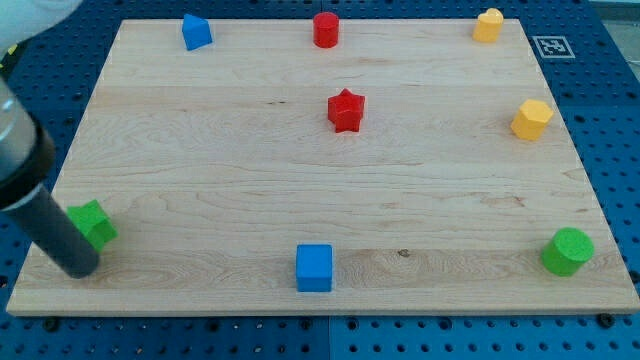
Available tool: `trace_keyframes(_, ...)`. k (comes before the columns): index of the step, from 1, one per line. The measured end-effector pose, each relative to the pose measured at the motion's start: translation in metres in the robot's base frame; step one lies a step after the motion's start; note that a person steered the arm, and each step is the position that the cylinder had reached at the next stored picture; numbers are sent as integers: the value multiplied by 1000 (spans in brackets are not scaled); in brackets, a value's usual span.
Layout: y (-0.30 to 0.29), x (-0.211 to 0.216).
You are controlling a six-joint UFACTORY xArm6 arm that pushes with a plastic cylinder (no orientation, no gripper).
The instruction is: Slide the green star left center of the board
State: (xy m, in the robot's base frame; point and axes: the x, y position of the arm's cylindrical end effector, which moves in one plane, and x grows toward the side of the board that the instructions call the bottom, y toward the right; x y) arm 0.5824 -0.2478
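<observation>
The green star (95, 223) sits near the board's left edge, toward the view's bottom left. My dark rod comes in from the view's left and slants down. My tip (80, 268) rests on the board just below and slightly left of the green star, touching or almost touching it. The rod's shaft covers part of the star's left side.
The wooden board (330, 180) also holds a blue block (196, 32) top left, a red cylinder (326, 29) top centre, a red star (346, 110), two yellow blocks (488, 25) (531, 119) at right, a green cylinder (567, 251) bottom right, a blue cube (314, 267) bottom centre.
</observation>
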Motion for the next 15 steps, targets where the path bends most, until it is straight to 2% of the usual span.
trace_keyframes(1, -6, -4)
trace_keyframes(3, 26, -13)
trace_keyframes(4, 25, -31)
trace_keyframes(7, 4, -38)
trace_keyframes(15, -7, -72)
